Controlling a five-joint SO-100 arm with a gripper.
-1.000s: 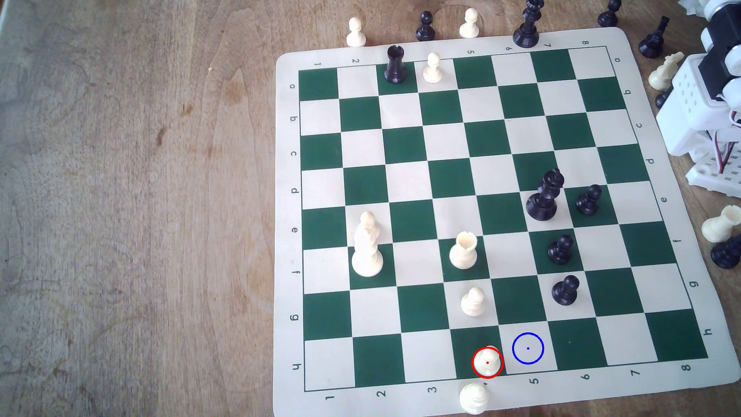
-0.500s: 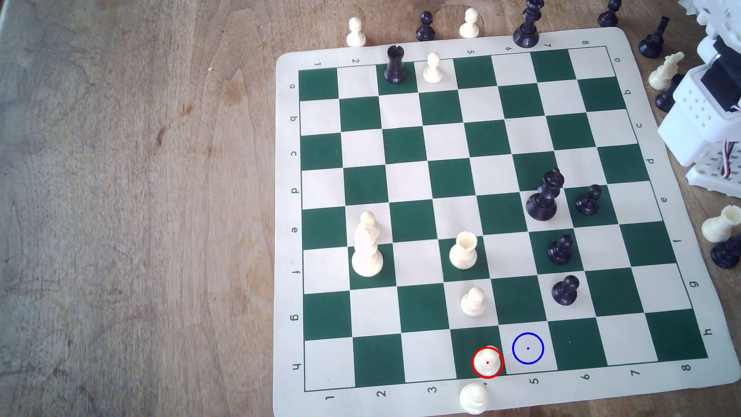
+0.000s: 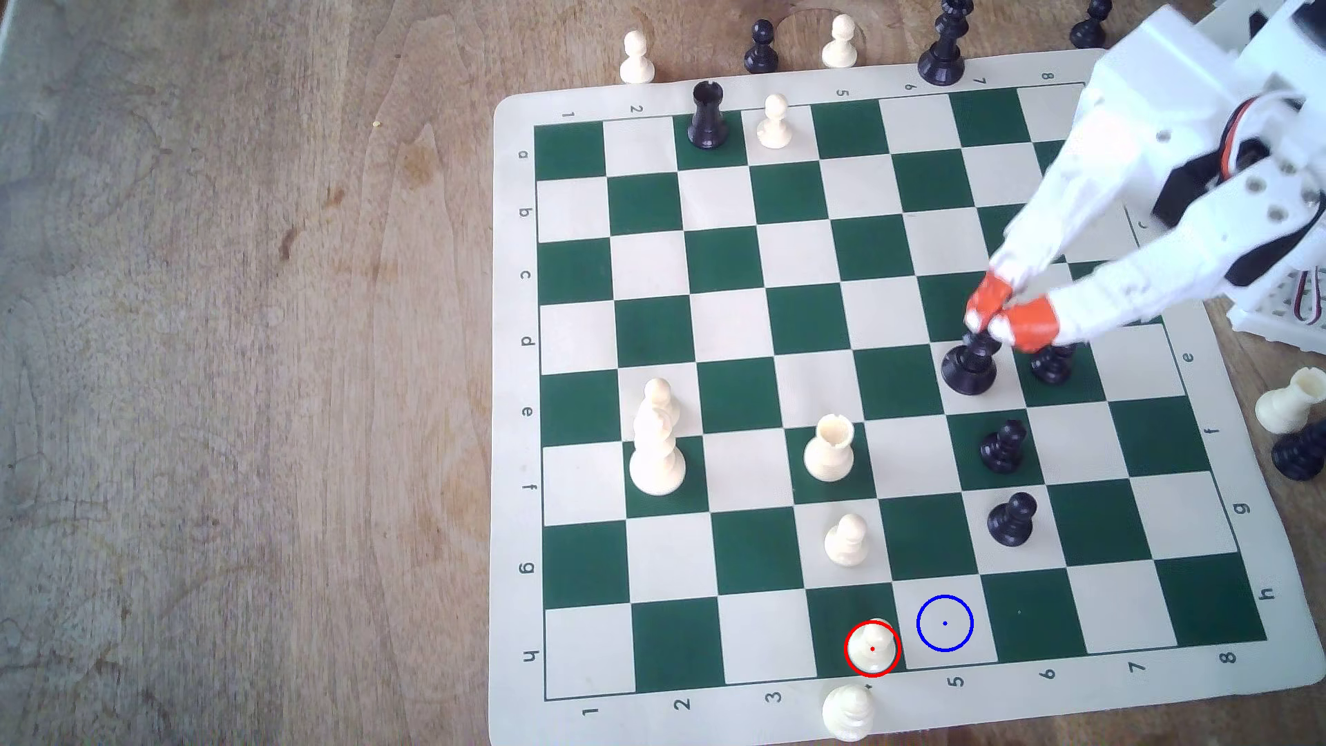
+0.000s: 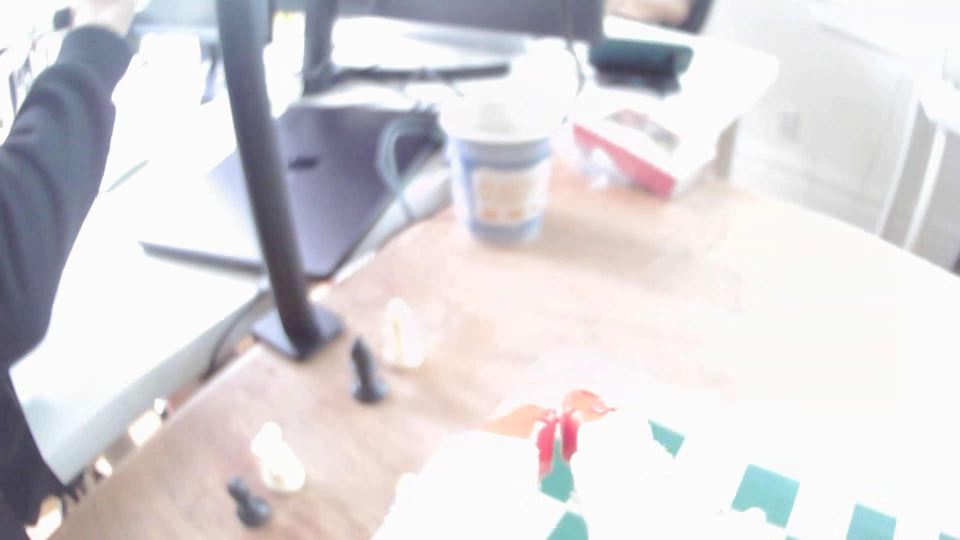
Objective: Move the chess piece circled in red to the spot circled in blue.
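Starting at the exterior view's left, you are looking at bare wooden table (image 3: 215, 359), with the green-and-cream chess mat (image 3: 1177, 688) lying to its right. On the mat's left half, a tall cream piece (image 3: 656, 452) is standing with a pawn right behind it. Further right, the cream rook (image 3: 829, 448) is standing on a green square. Nearer the camera, the chess piece circled in red (image 3: 872, 648), a small cream pawn, is sitting upright on a green square in the row marked h. The spot circled in blue (image 3: 945, 623) is lying unoccupied on the cream square just to the pawn's right. Further right and well away from both, your gripper (image 3: 999, 321) is hanging over a tall black piece (image 3: 970, 366), its orange-tipped fingers (image 3: 1033, 324) almost closed with nothing between them. The overexposed wrist view is showing those red tips (image 4: 557, 441) nearly touching above the mat.
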